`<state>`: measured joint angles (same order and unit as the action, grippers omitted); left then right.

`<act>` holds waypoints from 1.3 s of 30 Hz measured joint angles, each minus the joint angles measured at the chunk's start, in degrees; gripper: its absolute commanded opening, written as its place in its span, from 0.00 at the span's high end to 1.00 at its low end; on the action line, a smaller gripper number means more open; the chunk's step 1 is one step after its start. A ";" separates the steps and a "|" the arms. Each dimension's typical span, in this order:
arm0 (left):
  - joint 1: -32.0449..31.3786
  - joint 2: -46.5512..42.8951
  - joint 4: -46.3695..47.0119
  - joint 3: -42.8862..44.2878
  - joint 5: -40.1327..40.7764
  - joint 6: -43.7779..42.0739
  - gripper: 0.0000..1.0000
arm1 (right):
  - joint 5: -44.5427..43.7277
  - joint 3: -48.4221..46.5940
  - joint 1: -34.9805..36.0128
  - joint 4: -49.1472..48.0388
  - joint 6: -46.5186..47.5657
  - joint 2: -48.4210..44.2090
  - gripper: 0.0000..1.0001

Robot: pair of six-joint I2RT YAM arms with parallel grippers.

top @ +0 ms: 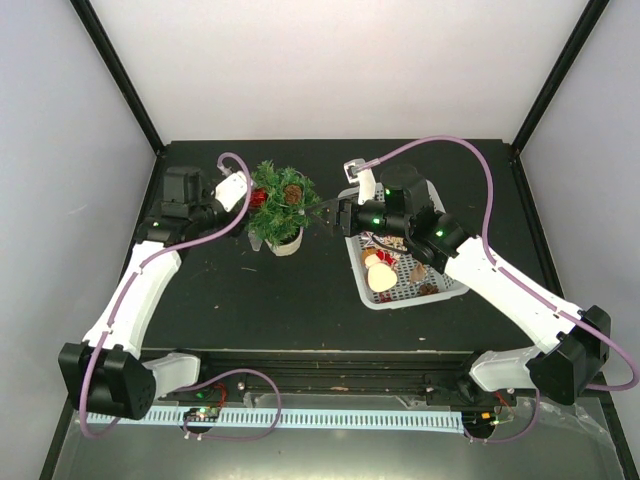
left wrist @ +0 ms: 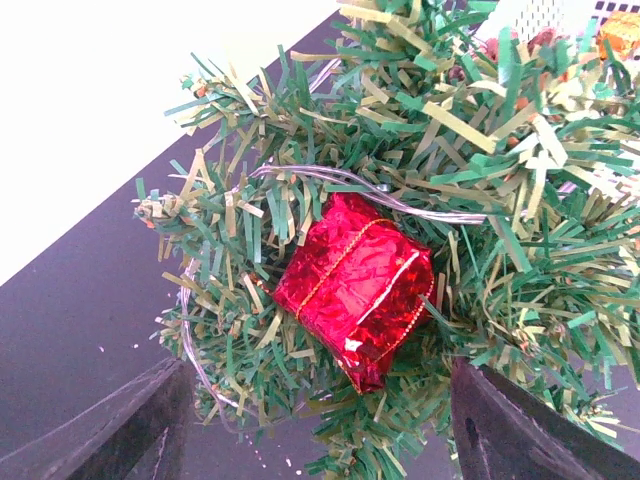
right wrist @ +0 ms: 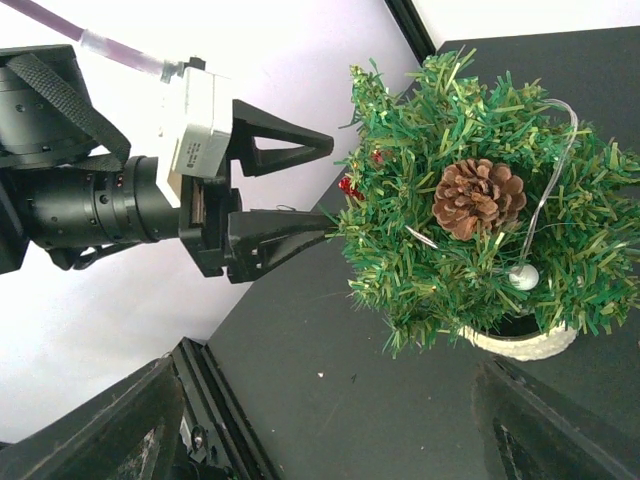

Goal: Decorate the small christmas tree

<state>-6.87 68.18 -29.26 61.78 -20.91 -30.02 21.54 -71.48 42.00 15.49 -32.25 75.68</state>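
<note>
The small christmas tree [top: 281, 207] stands in its round white pot [top: 286, 243] at the table's middle back. A red foil gift ornament [left wrist: 355, 285] hangs in its left side, with a silver thread over the sprigs. A pine cone [right wrist: 478, 197] and a white bead [right wrist: 523, 277] sit on the tree in the right wrist view. My left gripper [top: 251, 196] is open and empty, with its jaws on either side of the red ornament and not touching it. My right gripper [top: 323, 214] is open and empty, just right of the tree.
A white basket [top: 452, 287] to the right of the tree holds several ornaments, among them a cream heart [top: 380, 276]. The right arm reaches over the basket. Grey walls close in the left and right sides.
</note>
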 measured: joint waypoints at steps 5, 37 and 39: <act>0.17 -1.66 -1.01 -0.20 0.42 -0.20 0.28 | -1.01 0.00 0.00 0.50 0.24 0.00 0.20; 0.55 -1.27 -2.25 -11.04 -7.30 -2.47 0.28 | 7.87 -22.38 -10.97 -7.54 -11.89 35.21 0.26; 0.55 -0.52 -1.25 -11.17 -6.51 -2.45 0.28 | 9.18 -22.53 -10.97 -8.87 -13.42 36.46 0.26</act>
<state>-6.33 67.66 -30.50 50.61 -27.42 -32.47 30.72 -94.02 31.03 6.61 -45.67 112.14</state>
